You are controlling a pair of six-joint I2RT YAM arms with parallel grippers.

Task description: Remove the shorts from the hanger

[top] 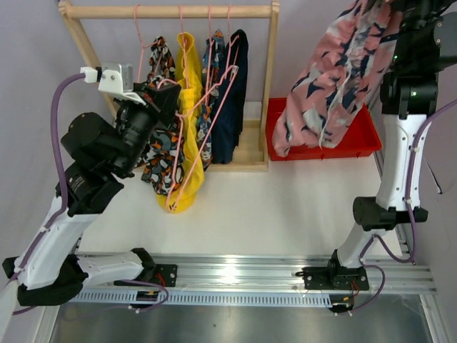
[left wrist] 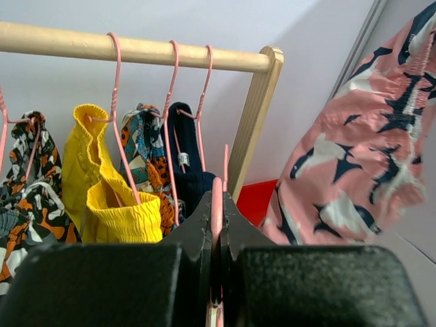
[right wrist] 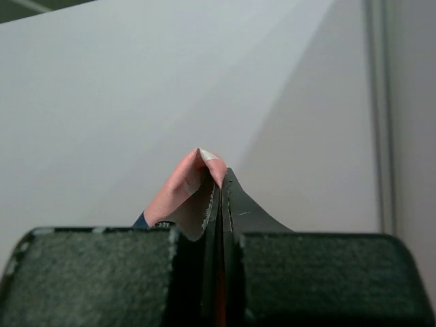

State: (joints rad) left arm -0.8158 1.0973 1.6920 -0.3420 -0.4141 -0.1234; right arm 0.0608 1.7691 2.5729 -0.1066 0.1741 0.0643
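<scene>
My right gripper (top: 391,16) is shut on the pink shorts with navy-white marks (top: 328,78) and holds them high over the red bin; a pink fold (right wrist: 182,189) sticks out between its closed fingers (right wrist: 240,208). My left gripper (top: 168,94) is shut on a bare pink hanger (top: 207,128) in front of the rack; the wire (left wrist: 216,197) runs up between the jaws. Yellow (top: 188,107), navy (top: 233,107), orange-black-white camouflage (top: 160,161) and blue-orange-white print (top: 210,82) shorts hang from pink hangers on the rod. The left wrist view shows them too, with the pink shorts (left wrist: 361,157) at right.
The wooden rack (top: 270,86) stands at the back, its rod (left wrist: 143,49) across the top. The red bin (top: 360,139) sits right of it, under the pink shorts. A metal rail (top: 235,275) runs along the near edge by the arm bases.
</scene>
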